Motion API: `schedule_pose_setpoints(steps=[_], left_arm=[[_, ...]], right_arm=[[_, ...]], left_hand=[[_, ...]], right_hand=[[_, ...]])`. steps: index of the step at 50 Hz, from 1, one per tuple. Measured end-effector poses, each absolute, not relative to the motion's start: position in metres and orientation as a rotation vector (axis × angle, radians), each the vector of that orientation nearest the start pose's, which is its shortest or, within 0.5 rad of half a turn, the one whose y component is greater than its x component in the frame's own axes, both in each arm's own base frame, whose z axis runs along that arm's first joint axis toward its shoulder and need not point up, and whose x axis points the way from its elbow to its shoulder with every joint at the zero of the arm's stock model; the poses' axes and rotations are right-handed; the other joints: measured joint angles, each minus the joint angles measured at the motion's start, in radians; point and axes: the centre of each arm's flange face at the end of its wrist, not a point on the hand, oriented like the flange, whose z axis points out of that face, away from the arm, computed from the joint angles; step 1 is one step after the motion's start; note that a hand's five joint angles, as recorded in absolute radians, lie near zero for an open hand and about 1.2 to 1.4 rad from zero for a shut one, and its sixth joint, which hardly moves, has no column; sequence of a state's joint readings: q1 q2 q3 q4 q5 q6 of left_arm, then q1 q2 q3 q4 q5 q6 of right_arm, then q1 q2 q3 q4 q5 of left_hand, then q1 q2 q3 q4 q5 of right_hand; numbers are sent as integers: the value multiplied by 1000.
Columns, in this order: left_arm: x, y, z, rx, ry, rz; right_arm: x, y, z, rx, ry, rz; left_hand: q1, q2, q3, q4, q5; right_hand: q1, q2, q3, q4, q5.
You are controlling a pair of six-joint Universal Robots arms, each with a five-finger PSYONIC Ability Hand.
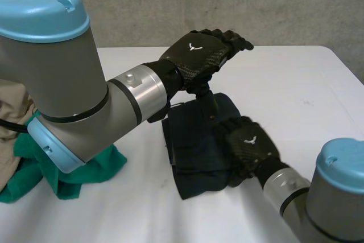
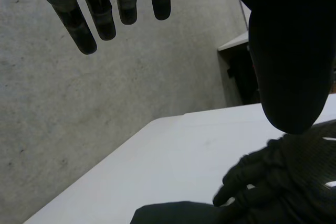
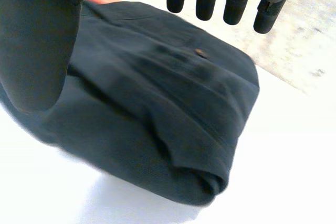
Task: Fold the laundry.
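Head view: dark folded garment (image 1: pixel 190 140) lies under the right hand (image 1: pixel 248 147), fingers straight and apart; left hand (image 1: pixel 199 54) hovers higher, fingers likewise, empty.

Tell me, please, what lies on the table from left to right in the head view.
Beige cloth → green cloth → folded dark blue garment.

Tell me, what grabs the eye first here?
A folded dark cloth lies in the middle of the table, the right hand open over its right side. The left hand hangs open above its far edge. A green cloth is heaped beside the left arm.
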State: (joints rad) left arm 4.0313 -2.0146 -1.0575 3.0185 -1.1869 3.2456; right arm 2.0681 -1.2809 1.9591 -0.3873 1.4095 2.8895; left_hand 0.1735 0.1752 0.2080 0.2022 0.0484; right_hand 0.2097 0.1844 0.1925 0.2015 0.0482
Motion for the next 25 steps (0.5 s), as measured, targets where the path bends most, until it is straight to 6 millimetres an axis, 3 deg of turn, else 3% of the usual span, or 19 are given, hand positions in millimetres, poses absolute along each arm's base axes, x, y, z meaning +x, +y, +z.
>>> schedule_pose_setpoints(steps=[7, 12, 25], left_arm=[[-384, -201, 298, -1058, -1547, 1551], [-389, -195, 297, -1089, -1516, 1520], [-393, -187, 286, -1104, -1526, 1473]], right_arm=[[245, -228, 144, -596, 2220, -1626], [234, -246, 134, -457, 2273, -1544], [240, -262, 110, -466, 2296, -1447]], left_hand=[[0, 0, 0, 0, 0], [0, 0, 0, 0, 0], [0, 0, 0, 0, 0]], right_hand=[[0, 0, 0, 0, 0], [0, 0, 0, 0, 0], [0, 0, 0, 0, 0]])
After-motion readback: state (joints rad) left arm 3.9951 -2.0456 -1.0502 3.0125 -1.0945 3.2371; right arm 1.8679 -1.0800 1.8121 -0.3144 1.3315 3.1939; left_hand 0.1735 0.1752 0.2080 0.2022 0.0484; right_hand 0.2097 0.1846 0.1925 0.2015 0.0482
